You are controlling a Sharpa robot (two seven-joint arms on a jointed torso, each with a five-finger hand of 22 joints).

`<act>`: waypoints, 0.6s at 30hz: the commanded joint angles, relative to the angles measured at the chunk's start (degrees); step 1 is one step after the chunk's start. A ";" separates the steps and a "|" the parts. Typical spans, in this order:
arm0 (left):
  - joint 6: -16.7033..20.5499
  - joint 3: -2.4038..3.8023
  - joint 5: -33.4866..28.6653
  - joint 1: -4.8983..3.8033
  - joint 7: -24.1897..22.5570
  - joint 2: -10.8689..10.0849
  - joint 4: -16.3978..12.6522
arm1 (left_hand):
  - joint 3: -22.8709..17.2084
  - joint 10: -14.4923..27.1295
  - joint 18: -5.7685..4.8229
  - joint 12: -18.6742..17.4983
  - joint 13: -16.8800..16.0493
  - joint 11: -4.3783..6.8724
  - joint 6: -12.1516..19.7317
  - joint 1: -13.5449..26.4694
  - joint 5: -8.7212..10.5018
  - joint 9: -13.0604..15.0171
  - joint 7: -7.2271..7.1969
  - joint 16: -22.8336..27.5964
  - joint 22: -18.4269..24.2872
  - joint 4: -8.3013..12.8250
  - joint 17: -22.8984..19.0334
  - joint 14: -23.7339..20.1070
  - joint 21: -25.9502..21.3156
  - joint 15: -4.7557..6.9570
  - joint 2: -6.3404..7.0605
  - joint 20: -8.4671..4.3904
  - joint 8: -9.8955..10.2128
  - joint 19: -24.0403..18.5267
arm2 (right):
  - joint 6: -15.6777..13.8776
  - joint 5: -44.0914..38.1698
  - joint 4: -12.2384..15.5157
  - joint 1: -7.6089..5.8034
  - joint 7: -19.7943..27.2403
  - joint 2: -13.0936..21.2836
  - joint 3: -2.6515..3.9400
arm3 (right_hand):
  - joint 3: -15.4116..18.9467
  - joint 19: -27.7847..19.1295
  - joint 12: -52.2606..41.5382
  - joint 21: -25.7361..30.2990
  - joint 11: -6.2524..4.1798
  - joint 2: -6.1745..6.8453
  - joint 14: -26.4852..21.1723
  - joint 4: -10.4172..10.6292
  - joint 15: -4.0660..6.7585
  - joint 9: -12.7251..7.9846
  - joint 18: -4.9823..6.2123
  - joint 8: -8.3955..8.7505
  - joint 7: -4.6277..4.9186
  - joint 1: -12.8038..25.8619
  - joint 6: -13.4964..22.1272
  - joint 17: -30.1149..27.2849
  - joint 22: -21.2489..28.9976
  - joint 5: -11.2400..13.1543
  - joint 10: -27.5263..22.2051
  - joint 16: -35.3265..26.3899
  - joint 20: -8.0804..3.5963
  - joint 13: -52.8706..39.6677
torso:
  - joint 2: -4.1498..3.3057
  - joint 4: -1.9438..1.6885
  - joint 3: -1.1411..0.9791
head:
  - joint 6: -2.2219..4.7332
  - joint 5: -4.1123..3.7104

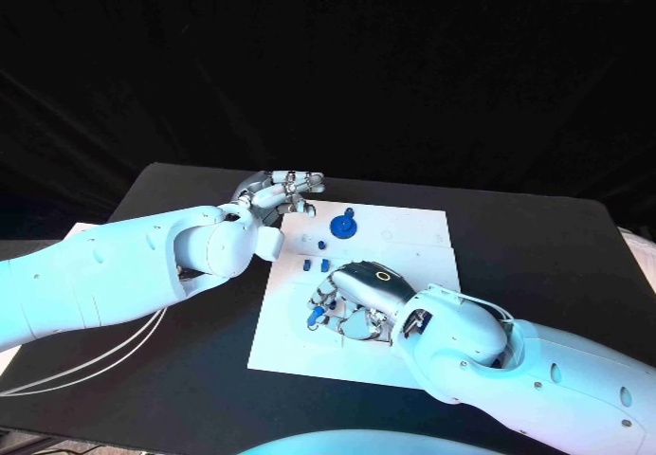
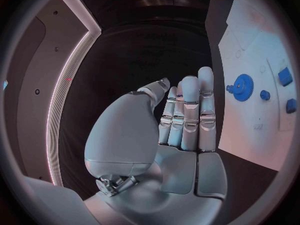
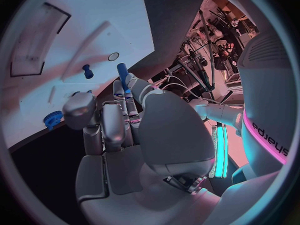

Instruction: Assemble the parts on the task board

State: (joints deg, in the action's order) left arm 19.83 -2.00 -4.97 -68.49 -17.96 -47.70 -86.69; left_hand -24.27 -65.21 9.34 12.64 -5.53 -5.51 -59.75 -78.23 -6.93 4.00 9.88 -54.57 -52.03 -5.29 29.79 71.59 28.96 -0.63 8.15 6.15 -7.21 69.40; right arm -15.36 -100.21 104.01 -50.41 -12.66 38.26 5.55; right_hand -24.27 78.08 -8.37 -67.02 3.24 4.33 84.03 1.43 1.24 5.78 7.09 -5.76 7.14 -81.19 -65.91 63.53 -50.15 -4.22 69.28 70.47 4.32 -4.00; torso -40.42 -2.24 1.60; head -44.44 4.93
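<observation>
- The black surface fills the middle of the head view; bare stretches lie at lower left and at right of the board.
- The white board lies mid-frame, its upper right quarter open, its lower right corner covered by the right arm.
- The left robot hand sits at the board's upper left edge, fingers straight and together in its wrist view, holding nothing.
- The right robot hand lies over the board's lower middle and pinches a blue pin at its fingertips.
- A blue gear stands on the board's upper part, just right of the left robot hand.
- Small blue parts lie below the gear; their shapes are hard to make out.
</observation>
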 commanded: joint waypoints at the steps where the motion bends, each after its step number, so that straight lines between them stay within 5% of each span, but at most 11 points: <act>1: -1.16 0.04 0.25 -0.02 -0.23 0.10 -0.12 | 0.24 0.47 1.09 0.24 -0.07 -0.08 0.52 -0.26 0.14 -0.06 0.02 0.12 0.07 0.05 -0.08 -0.36 -0.22 -0.12 -0.42 0.36 -0.38 0.24 | 1.54 -1.18 -0.48 0.27 0.72 -0.34 -0.08 | -0.32 0.43 0.09 -0.14 0.06 -0.17 1.89 0.06 0.34 0.05 -0.03 -0.15 -0.05 0.19 -0.30 -0.05 0.07 -0.35 0.20 0.16 0.03 -0.02 | 0.05 -0.03 0.00 | -0.10 -0.08; 18: -1.18 0.04 0.25 -0.02 -0.19 0.04 -0.15 | 0.31 0.58 1.08 0.30 -0.07 -0.11 0.61 -0.28 0.14 -0.07 0.06 0.12 0.12 0.05 -0.12 -0.42 -0.29 -0.14 -0.45 0.37 -0.40 0.24 | 2.15 -4.32 -2.89 0.58 -1.43 -1.46 -0.43 | -0.37 0.41 0.18 -0.12 0.07 -0.17 1.89 0.03 0.34 0.05 -0.02 -0.12 -0.02 0.20 -0.27 -0.01 0.11 -0.40 0.20 0.21 0.02 -0.01 | 0.04 -0.22 0.03 | -0.27 -0.13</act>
State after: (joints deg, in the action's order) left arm 19.73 -2.00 -4.96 -68.49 -17.93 -47.74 -86.71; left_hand -24.27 -64.99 9.34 12.64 -5.53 -5.72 -59.54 -78.24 -6.93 4.00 10.08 -54.57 -51.95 -5.29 29.72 71.58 28.97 -0.63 8.15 6.36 -7.43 69.61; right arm -14.05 -102.39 101.33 -49.95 -13.18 36.94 5.17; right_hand -24.26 78.08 -8.37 -67.02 3.25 4.63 84.03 1.43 1.23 5.81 7.09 -5.60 7.22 -80.89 -65.81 63.52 -50.10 -4.45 69.28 70.46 4.32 -3.97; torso -40.39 -2.45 1.60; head -44.71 4.80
